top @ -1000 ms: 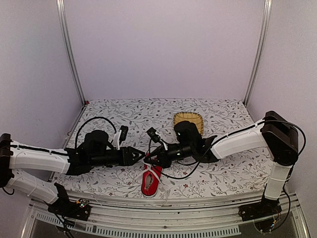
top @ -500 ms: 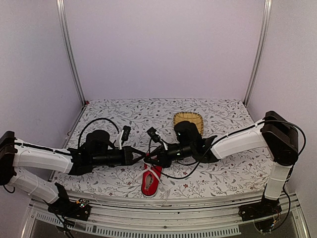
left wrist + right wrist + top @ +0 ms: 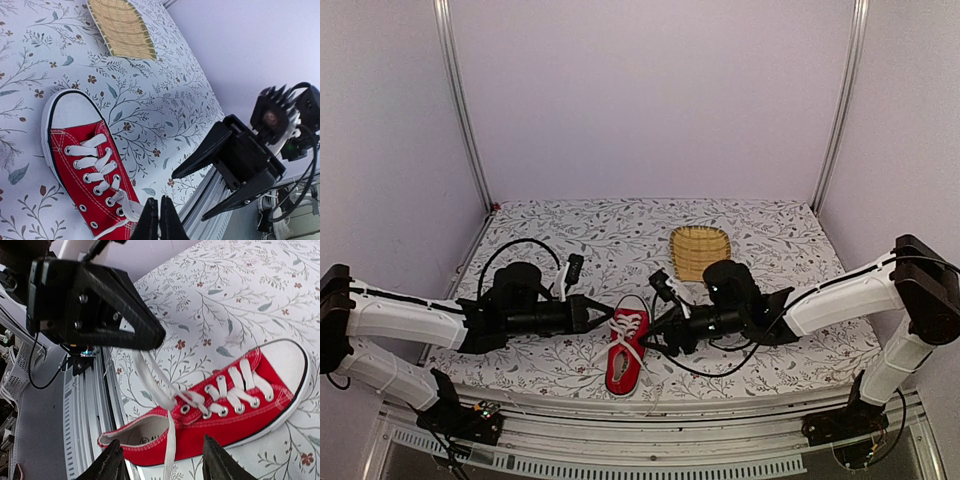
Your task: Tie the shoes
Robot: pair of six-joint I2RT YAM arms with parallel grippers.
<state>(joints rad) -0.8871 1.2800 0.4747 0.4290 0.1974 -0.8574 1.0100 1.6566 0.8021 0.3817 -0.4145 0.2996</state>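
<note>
The red sneaker (image 3: 623,352) with white laces lies near the table's front edge, toe pointing away from the arms. My left gripper (image 3: 607,318) sits at the shoe's left side, its jaws (image 3: 160,220) shut on a white lace (image 3: 150,375) that runs taut up from the top eyelets. My right gripper (image 3: 661,336) hangs to the right of the shoe with its fingers (image 3: 112,462) spread wide apart. A loose lace end dangles between them, untouched. The shoe's (image 3: 240,410) heel opening faces the right wrist camera.
A yellow woven basket (image 3: 700,250) lies on the floral tablecloth behind the shoe. The metal front rail (image 3: 650,410) runs just below the shoe's heel. Black cables loop beside both arms.
My right gripper has opened, let go of the lace and drawn back to the right of the shoe. My left gripper has shut on the lace.
</note>
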